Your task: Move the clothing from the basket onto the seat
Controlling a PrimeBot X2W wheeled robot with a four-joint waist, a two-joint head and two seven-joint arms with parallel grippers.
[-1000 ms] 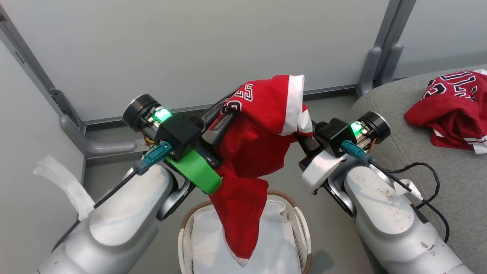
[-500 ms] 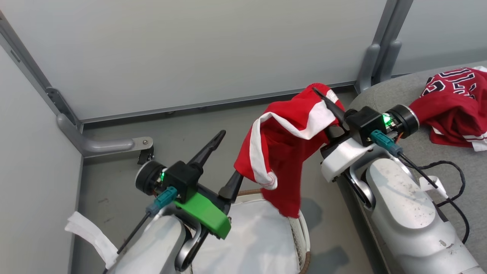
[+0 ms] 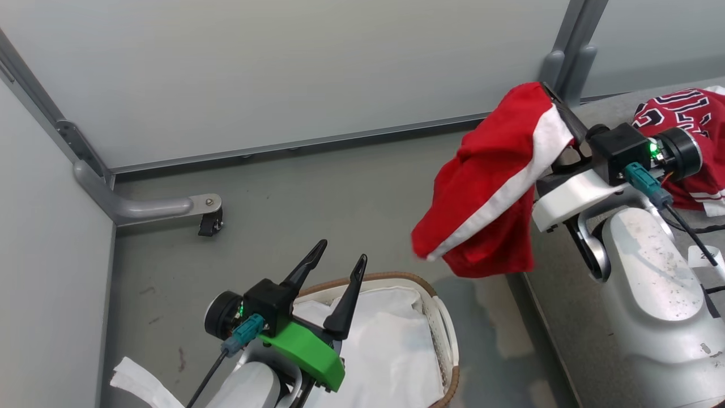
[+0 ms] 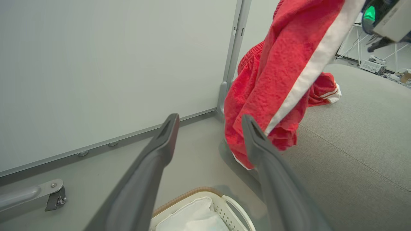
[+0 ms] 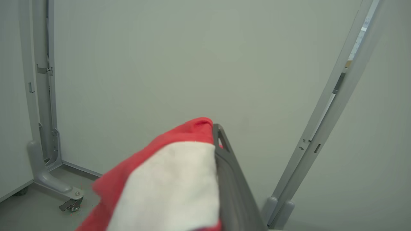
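Observation:
A pair of red shorts (image 3: 487, 192) with a white stripe hangs in the air from my right gripper (image 3: 552, 99), which is shut on its upper edge; the cloth drapes over one finger (image 5: 228, 166). It dangles beside the grey seat (image 4: 359, 128). A red jersey (image 3: 679, 113) with printed numbers lies on the seat (image 3: 566, 317) at the far right. My left gripper (image 3: 340, 258) is open and empty above the cream basket (image 3: 447, 334), which holds a white liner sheet (image 3: 385, 351).
Grey partition panels stand behind, with a metal foot and caster (image 3: 207, 218) on the floor at left. A vertical post (image 3: 561, 51) rises near the seat's corner. A black cable (image 3: 694, 238) runs along my right forearm.
My right gripper has carried the shorts up and rightward toward the seat. The left gripper let go of them between the first two frames and has dropped low over the basket, staying open.

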